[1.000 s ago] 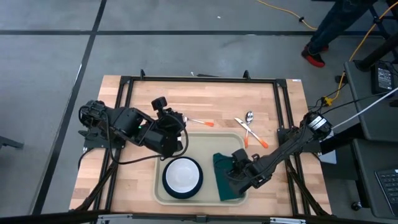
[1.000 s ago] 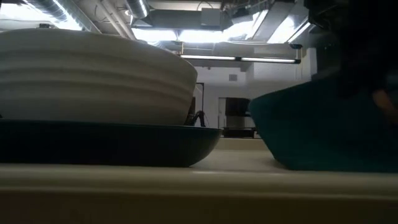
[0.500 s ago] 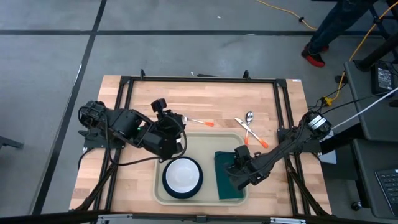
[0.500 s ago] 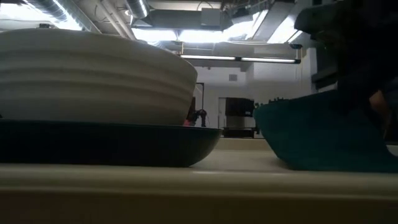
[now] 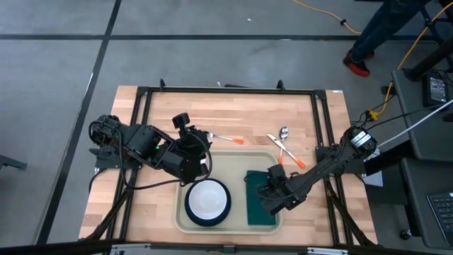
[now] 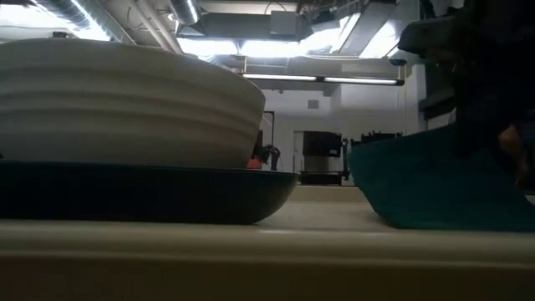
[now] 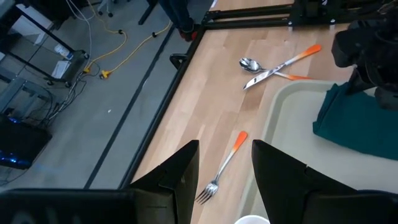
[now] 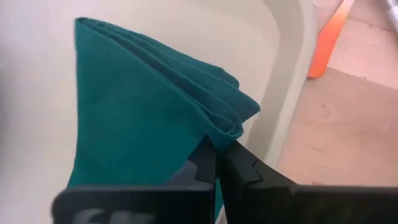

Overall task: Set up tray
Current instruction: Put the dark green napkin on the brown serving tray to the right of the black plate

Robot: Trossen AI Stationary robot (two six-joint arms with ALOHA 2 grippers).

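The beige tray [image 5: 236, 164] lies at the table's near middle. A dark teal plate [image 5: 191, 210] with a white bowl [image 5: 207, 198] sits in its left half, and both fill the low view's left [image 6: 142, 192]. The dark green napkin [image 5: 259, 210] lies in the tray's right half. My right gripper [image 5: 272, 189] is over the napkin's far right corner and shut on it. My left gripper [image 5: 204, 144] hangs open over the tray's far left corner. In the left wrist view [image 7: 225, 180] its fingers stand either side of the orange-handled fork [image 7: 225, 163] without touching it. My right gripper pinches the napkin's far right corner [image 8: 225, 127] between its two fingers, on a folded edge of several layers. The fingers come from above, slanting in from the table's right. That corner is raised a little, and the rest of the napkin [image 8: 137, 118] lies on the tray floor.
The fork [image 5: 226, 139] lies on the wood just beyond the tray's far rim. A spoon and a knife [image 5: 284, 146] with orange handles lie crossed at the far right, also seen in the left wrist view [image 7: 273, 62]. A black frame [image 5: 226, 90] borders the table.
My right gripper has drawn the napkin's corner slightly toward the table's far side. The napkin was bunched up at its far end and now lies spread out flatter as a rectangle. Its left edge has shifted right in the low view.
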